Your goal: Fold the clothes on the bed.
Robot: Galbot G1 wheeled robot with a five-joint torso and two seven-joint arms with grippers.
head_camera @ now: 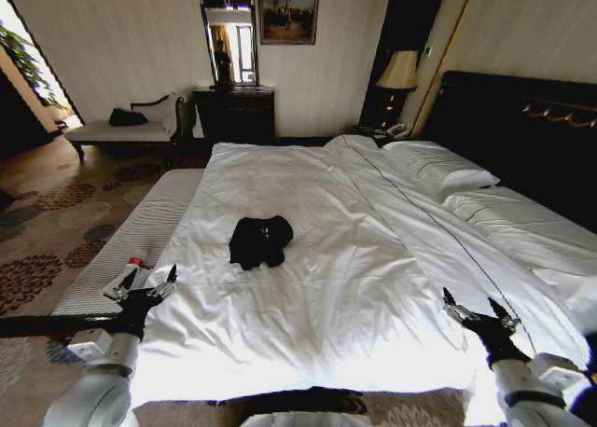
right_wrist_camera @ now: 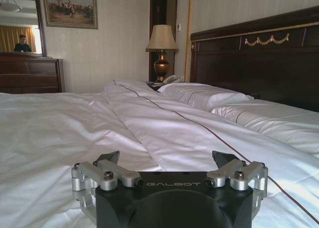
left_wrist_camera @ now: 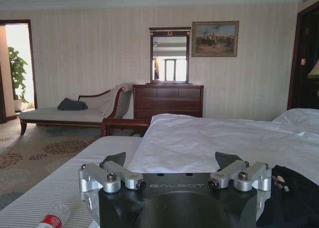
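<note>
Your black T-shirt sits bunched mid-bed, at 2 o'clock of left gripper and 10 o'clock of right gripper, both spread open, empty; soft, light, floppy, so pinch an outer edge.

Black T-shirt — crumpled in a heap — lies mid-bed on white sheets.

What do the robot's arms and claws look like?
Both arms are rounded and light grey-white. The left gripper and right gripper are black, with thin silver links leading to dark pointed fingertips. The black wrist block carries "GALBOT" lettering.
</note>
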